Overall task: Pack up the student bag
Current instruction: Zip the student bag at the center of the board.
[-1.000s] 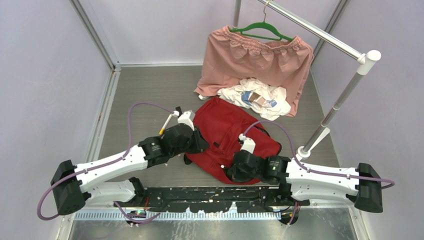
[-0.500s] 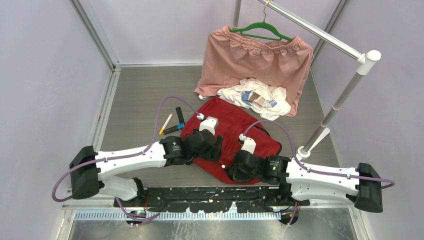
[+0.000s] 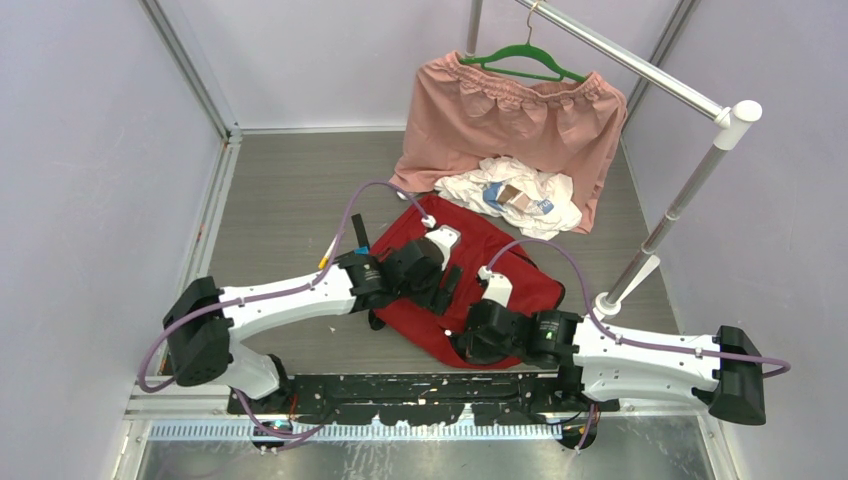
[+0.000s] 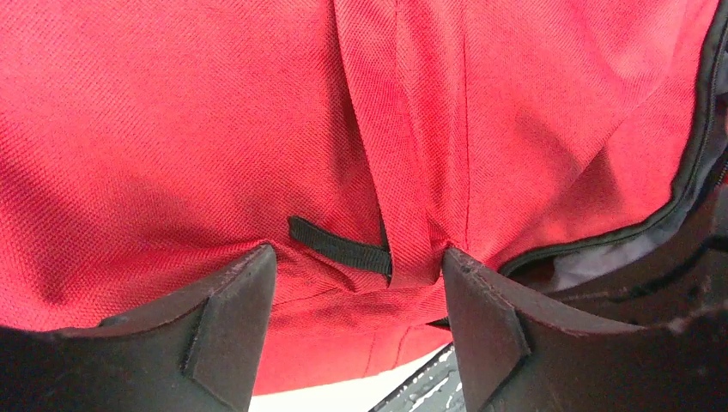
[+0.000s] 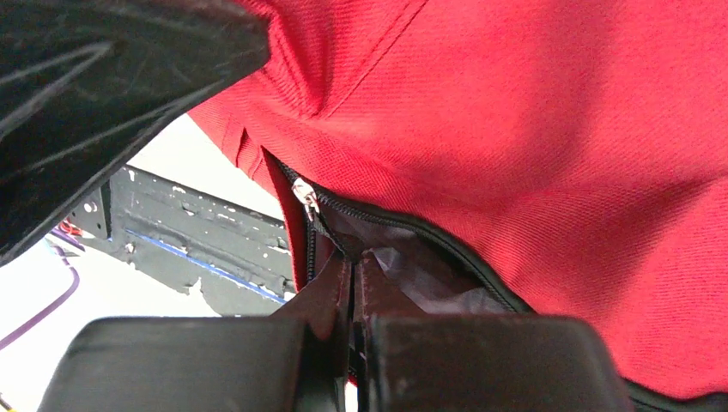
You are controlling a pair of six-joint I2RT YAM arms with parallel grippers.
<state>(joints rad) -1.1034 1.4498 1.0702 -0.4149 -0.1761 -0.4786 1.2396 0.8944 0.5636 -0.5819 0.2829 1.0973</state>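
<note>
Resting on grey table (image 3: 280,190) between lilac walls (image 3: 90,150): student bag (image 3: 465,240).

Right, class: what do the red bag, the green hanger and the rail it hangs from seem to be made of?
The student bag looks like matte woven synthetic cloth: fine weave, soft creases. The hanger is probably plastic, smooth green, though coated wire is possible. The rail looks metal, steel or aluminium, by its silvery sheen.

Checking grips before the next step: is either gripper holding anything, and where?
The right gripper is shut on the student bag, pinching the black pull tab of its zipper. The left gripper is open above the bag, holding nothing.
</note>
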